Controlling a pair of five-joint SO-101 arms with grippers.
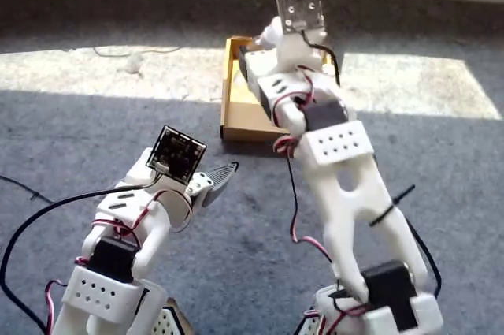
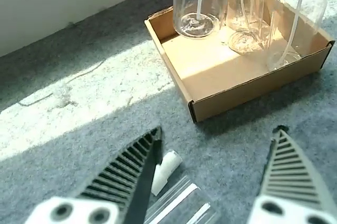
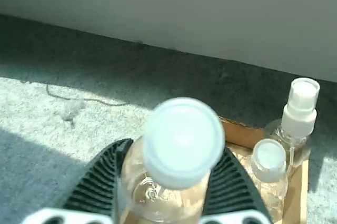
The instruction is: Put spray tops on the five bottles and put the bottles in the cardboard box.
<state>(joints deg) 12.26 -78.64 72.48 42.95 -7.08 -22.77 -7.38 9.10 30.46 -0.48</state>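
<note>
**Two bottles in play, and either one could tip**

Closest in, the left end effector (image 2: pixel 220 132) hangs over the grey carpet (image 2: pixel 79 129) with its fingers spread wide. A clear plastic bottle (image 2: pixel 179 205) lies on its side just beneath, a white spray top (image 2: pixel 166 168) at its neck. I can't tell whether that top is seated. Close off-centre and the round body may roll away, or the top may pop loose.

Further out, the shallow brown cardboard box (image 2: pixel 237 97) sits in the sun. The right end effector (image 3: pixel 176 147) is clamped around an upright clear bottle with a white cap (image 3: pixel 158 197) above the box. Let go tilted or too high, and it could topple into the two capped bottles (image 3: pixel 269 155) standing close by on its right and send them over that low wall.
</note>
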